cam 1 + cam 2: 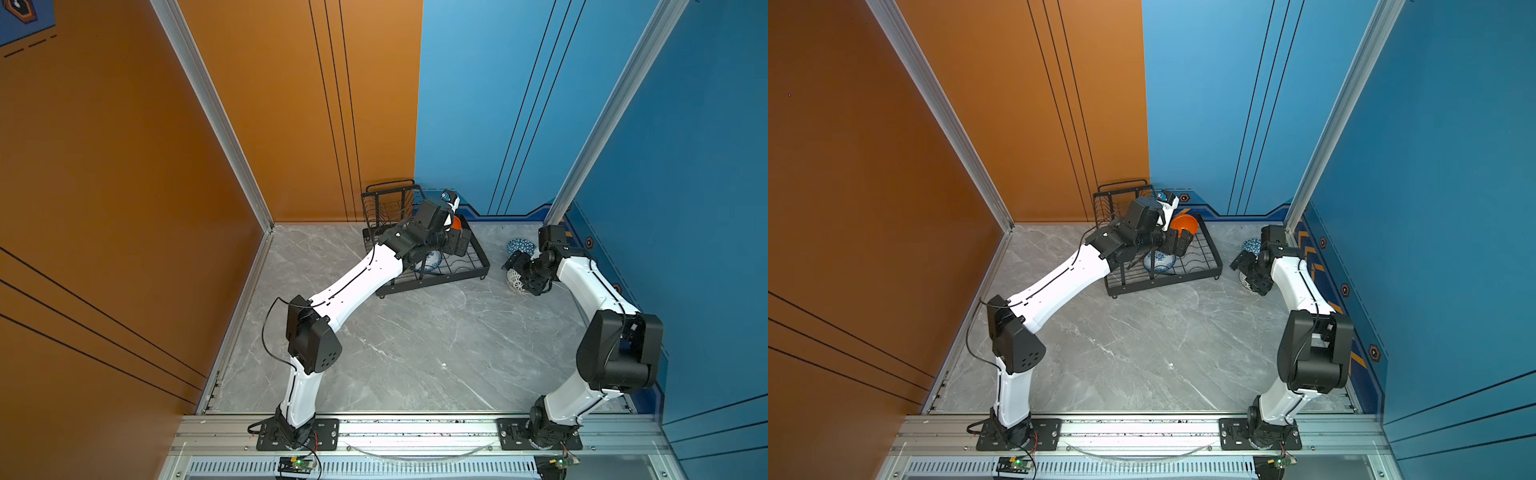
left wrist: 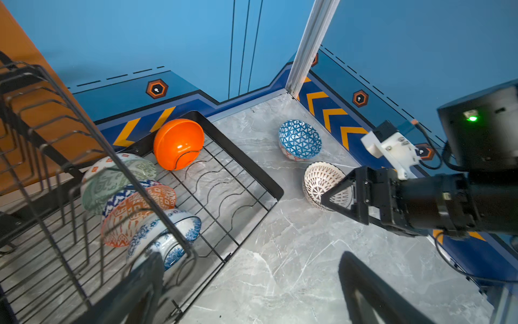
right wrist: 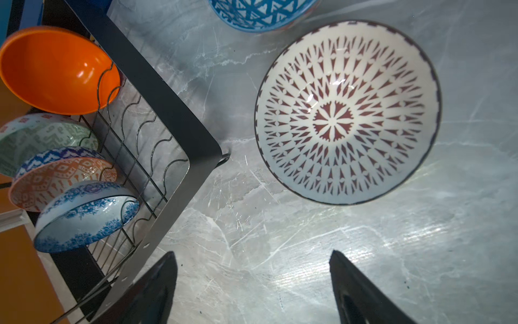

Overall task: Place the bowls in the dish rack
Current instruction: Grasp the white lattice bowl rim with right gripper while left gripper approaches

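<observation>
Four bowls [image 2: 179, 143] stand in the dish rack [image 2: 241, 153], two remain near the table's [image 1: 415, 353] far right corner; left gripper [image 2: 251, 254] and right gripper [image 3: 252, 252] gape empty, the right beside the lattice bowl [image 3: 347, 112].

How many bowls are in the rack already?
Four sit in the dish rack: orange bowl, green bowl, orange-white bowl, blue floral bowl. The open right claw hovers by the lattice bowl, holding nothing. That one and the triangle bowl wait on the table.

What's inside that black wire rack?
Four tilted bowls: plain orange, green, orange-patterned, blue floral. The left arm hides the middle two in both top views.
</observation>
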